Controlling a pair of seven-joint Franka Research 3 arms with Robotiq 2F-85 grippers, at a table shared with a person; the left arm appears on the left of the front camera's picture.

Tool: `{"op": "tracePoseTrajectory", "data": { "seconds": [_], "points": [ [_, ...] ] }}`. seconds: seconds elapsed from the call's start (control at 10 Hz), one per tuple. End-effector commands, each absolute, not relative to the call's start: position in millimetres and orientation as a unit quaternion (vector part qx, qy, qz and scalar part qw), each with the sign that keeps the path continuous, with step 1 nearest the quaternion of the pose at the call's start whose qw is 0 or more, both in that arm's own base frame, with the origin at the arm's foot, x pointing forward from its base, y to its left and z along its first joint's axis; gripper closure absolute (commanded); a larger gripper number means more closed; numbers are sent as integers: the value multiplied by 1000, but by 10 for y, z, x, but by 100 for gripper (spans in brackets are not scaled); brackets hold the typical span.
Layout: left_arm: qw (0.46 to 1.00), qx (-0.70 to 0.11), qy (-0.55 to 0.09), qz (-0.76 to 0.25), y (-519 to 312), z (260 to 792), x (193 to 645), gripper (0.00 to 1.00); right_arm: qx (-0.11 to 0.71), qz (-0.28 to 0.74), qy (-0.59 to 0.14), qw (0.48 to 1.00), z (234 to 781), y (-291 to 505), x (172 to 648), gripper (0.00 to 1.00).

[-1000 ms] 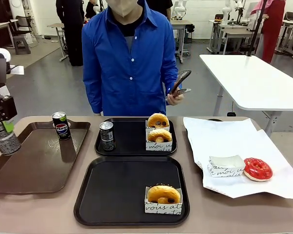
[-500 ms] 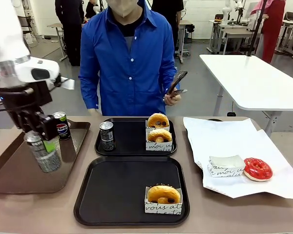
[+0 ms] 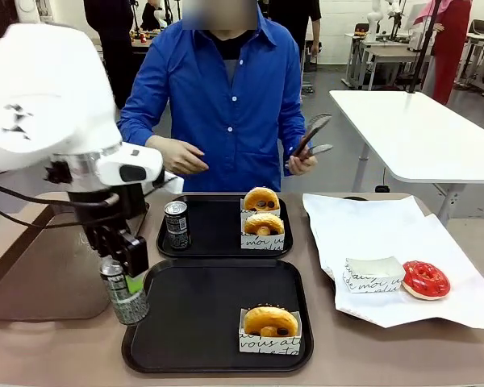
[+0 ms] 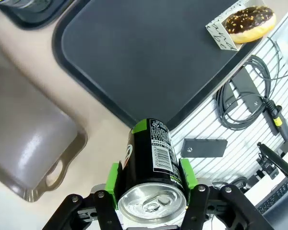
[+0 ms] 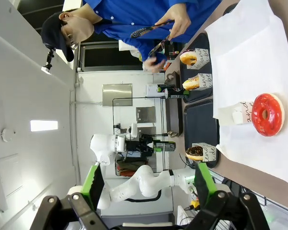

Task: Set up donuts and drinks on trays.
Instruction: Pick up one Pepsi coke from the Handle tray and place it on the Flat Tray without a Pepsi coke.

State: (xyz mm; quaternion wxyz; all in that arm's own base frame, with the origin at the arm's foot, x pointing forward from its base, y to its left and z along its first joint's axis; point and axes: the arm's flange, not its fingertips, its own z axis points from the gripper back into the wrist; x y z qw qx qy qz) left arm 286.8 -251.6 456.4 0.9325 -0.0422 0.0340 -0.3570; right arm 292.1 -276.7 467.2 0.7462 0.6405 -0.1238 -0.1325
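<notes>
The left fingers [image 4: 186,175] are gripping one can [image 3: 126,297] at the near tray's [image 3: 202,314] left rim. A second can [image 3: 176,224] is standing on the far tray [image 3: 218,230]. Of four donuts, two boxed ones [image 3: 264,223] are sitting on the far tray, one boxed donut [image 3: 269,320] on the near tray, and a red donut [image 3: 425,279] on paper [image 3: 371,226]. The right fingers [image 5: 97,178] are standing wide, holding nothing.

A lab hall — long white worktables [image 3: 419,133] (grey floor [image 3: 339,97]) behind.

The near tray [image 3: 198,310] lies bare except a boxed donut [image 3: 269,321] at its front.
</notes>
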Motion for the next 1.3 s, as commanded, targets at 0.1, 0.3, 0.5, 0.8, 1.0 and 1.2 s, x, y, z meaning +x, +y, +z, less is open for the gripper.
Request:
{"op": "tracePoseTrajectory", "data": {
  "seconds": [0.1, 0.3, 0.5, 0.8, 1.0, 1.2],
  "points": [
    [928, -48, 51, -365, -2712, 4372, 3084, 41, 646, -131, -126, 742, 4677, -2767, 2914, 0],
    [928, -45, 73, -361, -2703, 4305, 3118, 41, 646, -131, -126, 742, 4677, -2767, 2914, 0],
    [920, -54, 38, -386, -2062, 5109, 2694, 41, 646, -131, -126, 742, 4677, -2767, 2914, 0],
    [926, -65, -32, -372, -1220, 5564, 2161, 41, 646, -131, -126, 742, 4677, -2767, 2914, 0],
    [931, -72, -28, -357, -1091, 5597, 2292, 41, 646, -131, -126, 742, 4677, -2767, 2914, 0],
    [931, -76, -31, -356, -1055, 5747, 2094, 41, 646, -131, -126, 742, 4677, -2767, 2914, 0]
  ]
}}
